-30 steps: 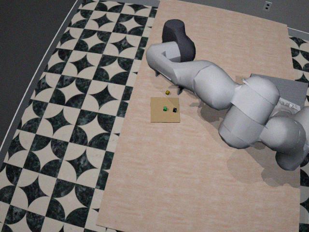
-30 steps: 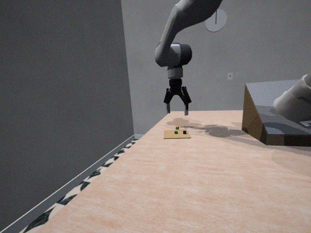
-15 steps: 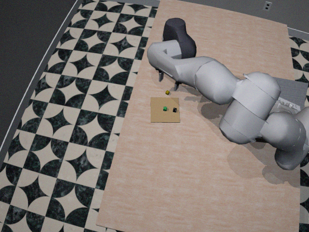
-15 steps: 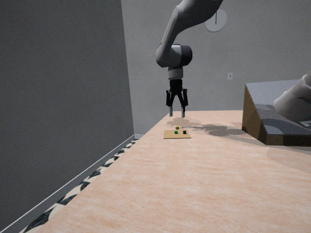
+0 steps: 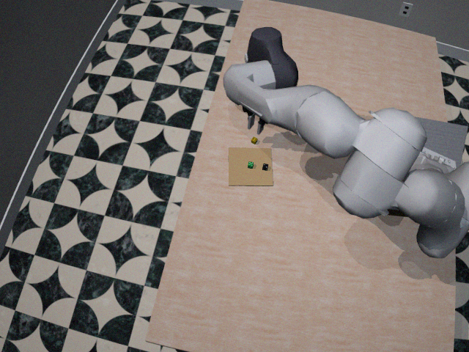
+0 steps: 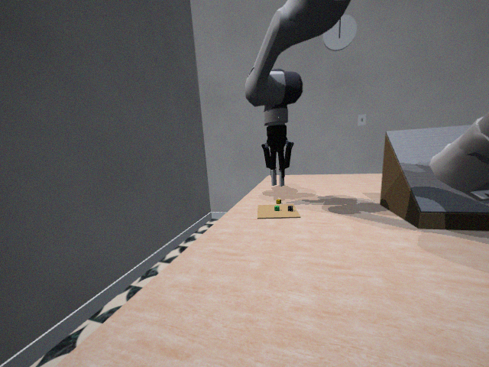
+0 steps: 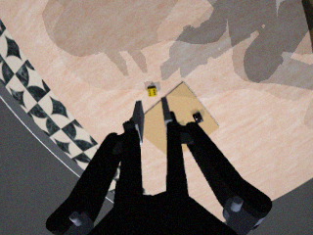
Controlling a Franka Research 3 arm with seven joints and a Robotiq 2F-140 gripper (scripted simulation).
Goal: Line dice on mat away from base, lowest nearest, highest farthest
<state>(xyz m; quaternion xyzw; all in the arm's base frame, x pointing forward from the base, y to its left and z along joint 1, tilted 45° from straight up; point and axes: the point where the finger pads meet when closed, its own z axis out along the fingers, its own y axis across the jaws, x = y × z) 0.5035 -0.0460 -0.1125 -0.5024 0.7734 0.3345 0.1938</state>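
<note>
take the yellow die [image 5: 253,140] [image 6: 278,201] [image 7: 152,91], probably light, rigid and slightly slick, squarely by opposite upright sides, from the table [image 5: 303,246] [image 6: 315,296] [image 7: 249,162] just beside the mat [image 5: 238,174] [image 6: 266,212] [image 7: 183,98], with the pincer [image 5: 254,130] [image 6: 277,185] [image 7: 152,107] above, narrowly parted and holding nothing.

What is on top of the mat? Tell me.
On the mat sit a green die and a black die. The yellow die is off it. What lies underneath is covered.
</note>
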